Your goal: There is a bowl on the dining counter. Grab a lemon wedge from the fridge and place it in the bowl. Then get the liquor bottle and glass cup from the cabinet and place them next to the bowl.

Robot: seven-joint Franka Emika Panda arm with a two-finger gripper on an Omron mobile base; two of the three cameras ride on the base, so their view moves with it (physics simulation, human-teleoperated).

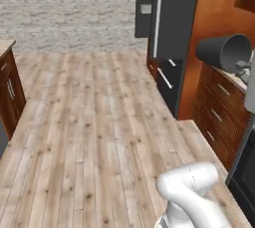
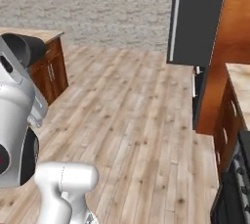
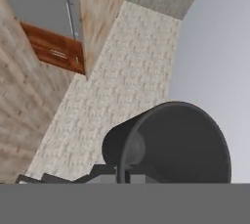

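**Cup in grip, lying on its side; counter off at 10 o'clock**

We are finding the gripper (image 3: 128,173) clenched on the wall of a dark grey cup (image 3: 171,145), with its long axis running level and its mouth facing 3 o'clock in the left base view. We are judging the wooden counter (image 2: 45,35), at 10 o'clock across the plank floor (image 1: 94,122), to be the destination. We are making out no bowl on it.

Plank floor (image 1: 89,132), brick wall (image 1: 69,10), wooden cabinets (image 1: 219,107).
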